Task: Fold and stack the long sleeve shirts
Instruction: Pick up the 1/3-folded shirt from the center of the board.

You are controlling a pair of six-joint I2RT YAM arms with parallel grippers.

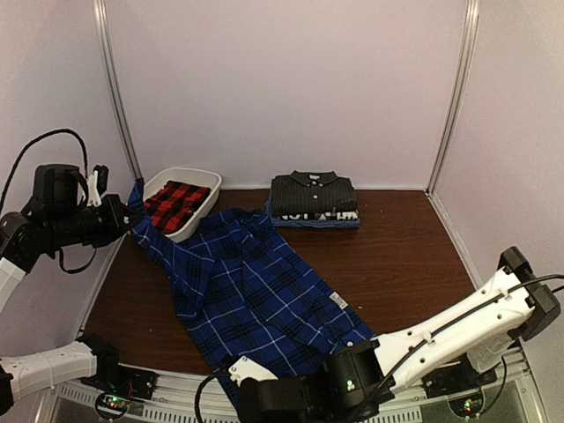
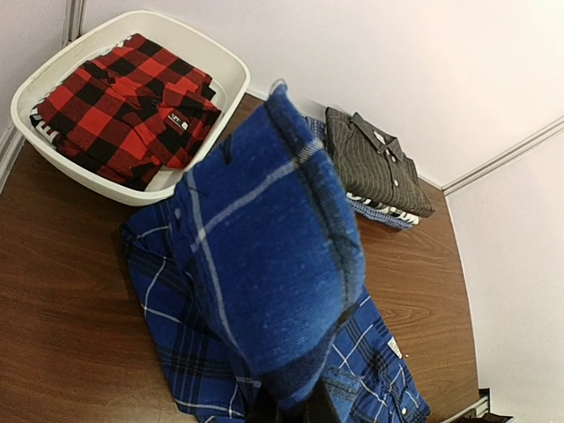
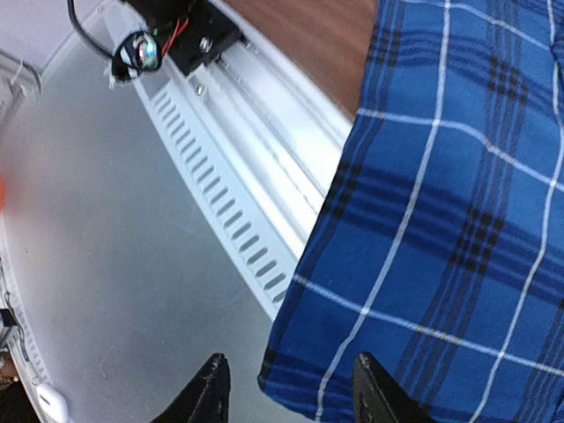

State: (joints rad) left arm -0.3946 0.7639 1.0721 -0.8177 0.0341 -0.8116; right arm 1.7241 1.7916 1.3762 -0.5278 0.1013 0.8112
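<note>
The blue-and-black plaid shirt [image 1: 256, 291] lies spread diagonally across the brown table, its lower hem hanging over the front edge. My left gripper [image 1: 123, 211] is raised at the far left, shut on the shirt's upper end; that cloth fills the left wrist view [image 2: 264, 264] above the gripper [image 2: 295, 410]. My right gripper [image 1: 240, 370] is at the front edge. Its fingers are open in the right wrist view [image 3: 291, 392], with the shirt's hem corner [image 3: 304, 379] between them. The red-and-black plaid shirt [image 1: 176, 203] lies in the tub. The charcoal striped shirt [image 1: 313, 192] lies folded at the back.
The white plastic tub [image 1: 207, 176] stands at the back left, next to the left gripper. The charcoal shirt tops a stack on another folded garment [image 1: 317, 220]. A slotted metal rail [image 3: 229, 203] runs under the table's front edge. Walls enclose the table's left, back and right.
</note>
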